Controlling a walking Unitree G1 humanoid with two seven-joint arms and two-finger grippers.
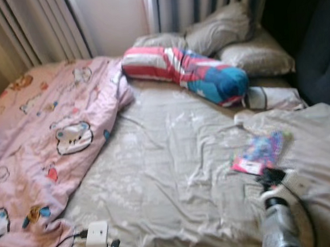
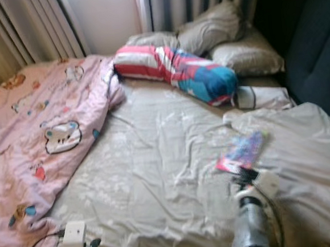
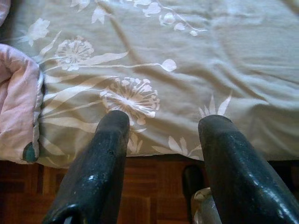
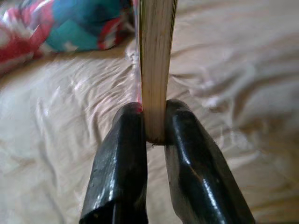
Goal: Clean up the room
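Low beside the foot of the bed [image 1: 157, 175], the left gripper [image 3: 161, 172] hangs with its jaws spread over the flowered sheet's edge and the wood floor [image 3: 154, 196], while the right gripper [image 4: 154, 140] has its jaws pinching the book [image 4: 156, 56] by one thin edge. Held so near the edge, the book could pivot or slip out onto the rumpled sheet. Beyond the jaws lie a pink quilt [image 1: 35, 145], a striped bolster [image 1: 184, 70], grey pillows [image 1: 227, 38] and curtains [image 1: 37, 25].
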